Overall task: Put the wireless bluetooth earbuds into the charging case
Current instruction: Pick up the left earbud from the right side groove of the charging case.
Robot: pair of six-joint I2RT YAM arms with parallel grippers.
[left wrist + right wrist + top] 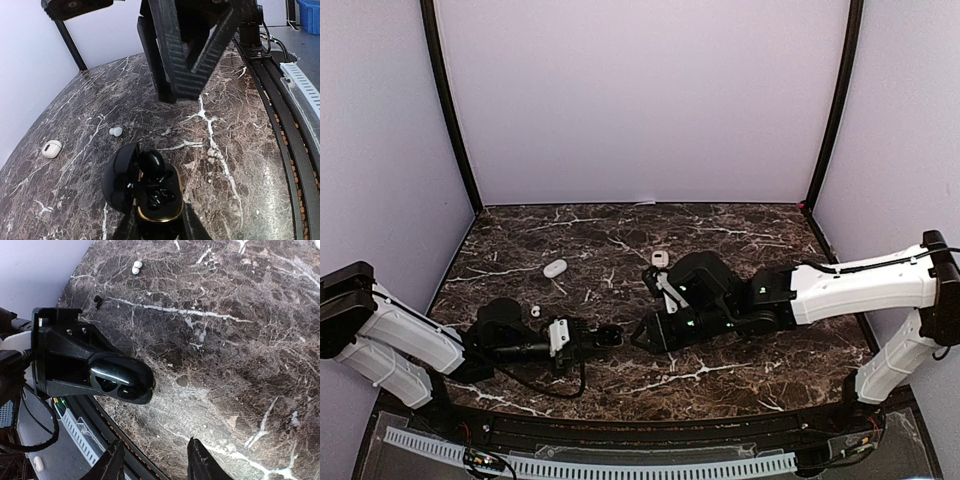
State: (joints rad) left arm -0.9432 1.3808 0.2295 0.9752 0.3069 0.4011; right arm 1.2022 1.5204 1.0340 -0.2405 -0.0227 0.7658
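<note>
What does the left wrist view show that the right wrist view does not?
Only the left wrist view: a white case. Only the right wrist view: a small dark piece, perhaps an earbud. Both: the black case, lid open, held by the left gripper, and one white earbud lying loose.

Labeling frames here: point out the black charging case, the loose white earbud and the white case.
black charging case (160, 196): left wrist view, open lower half.
white earbud (115, 131): left wrist view, its middle.
white case (51, 148): left wrist view, its top.
</note>
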